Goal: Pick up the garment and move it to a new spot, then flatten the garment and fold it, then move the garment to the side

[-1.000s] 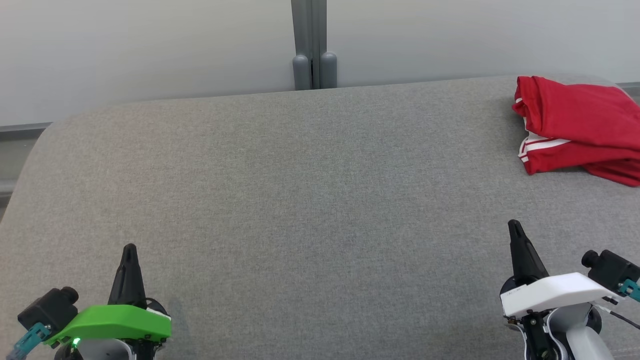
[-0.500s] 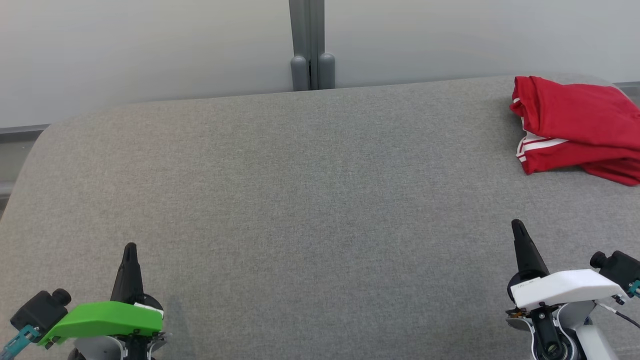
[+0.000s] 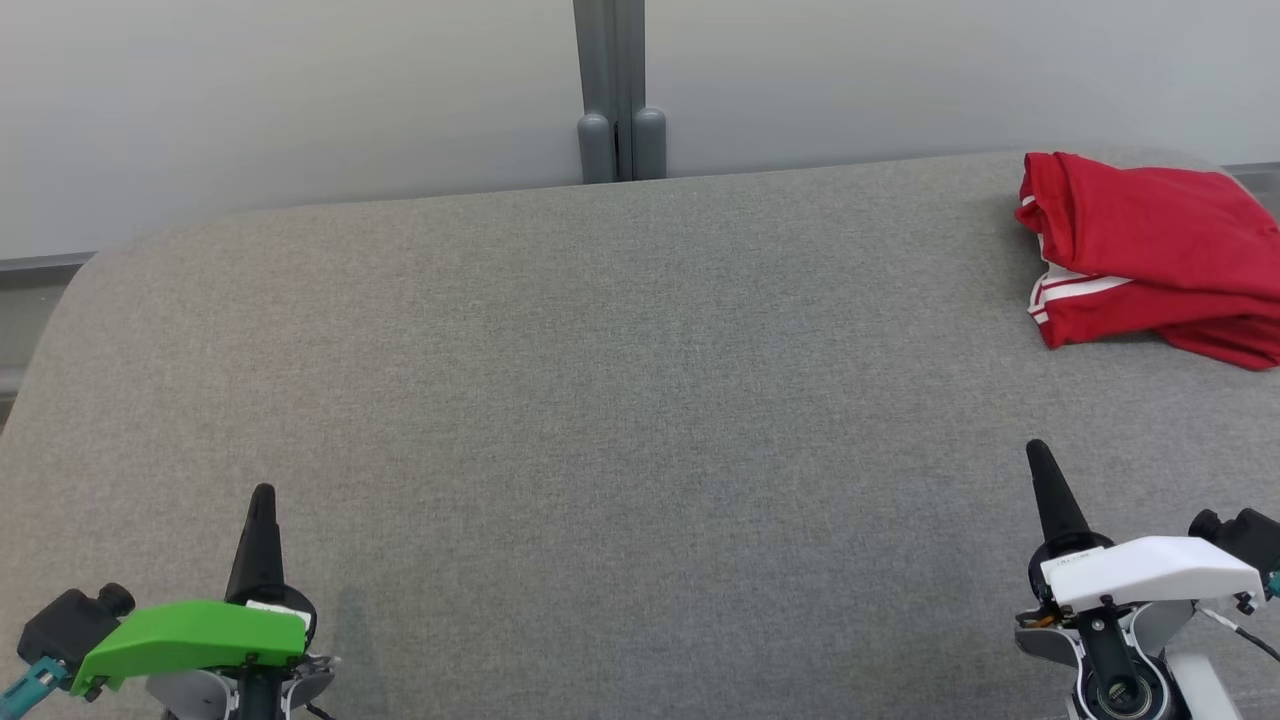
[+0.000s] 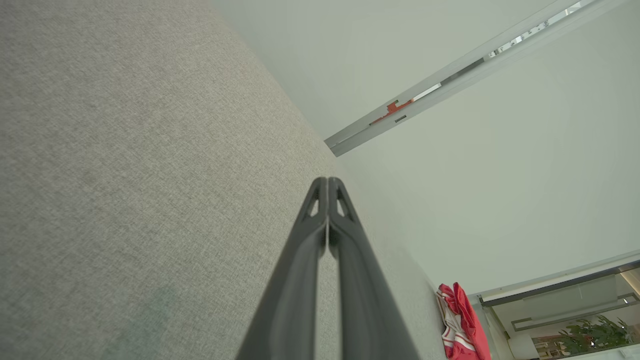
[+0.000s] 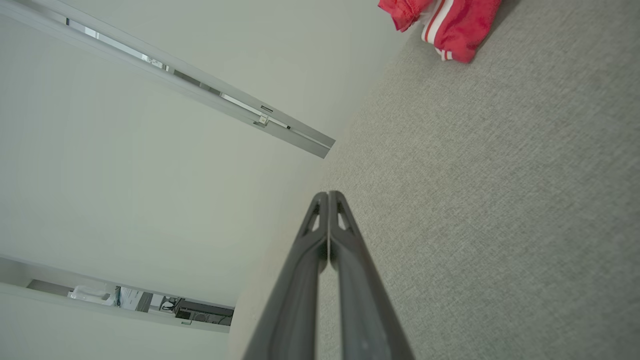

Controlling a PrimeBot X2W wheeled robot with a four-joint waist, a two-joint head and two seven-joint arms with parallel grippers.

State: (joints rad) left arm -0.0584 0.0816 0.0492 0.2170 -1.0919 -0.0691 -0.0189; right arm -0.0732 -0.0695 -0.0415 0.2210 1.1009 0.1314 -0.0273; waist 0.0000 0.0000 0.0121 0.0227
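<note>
Folded red garment (image 3: 1150, 260) rests at the far right of the grey surface (image 3: 600, 400), set aside; my left gripper (image 3: 262, 495) and right gripper (image 3: 1038, 452) sit clenched, empty, well apart from it.

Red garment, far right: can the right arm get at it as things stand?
Probably yes. The right gripper, shut and empty, sits on the same side as the red garment, with nothing on the grey surface between them.
</note>
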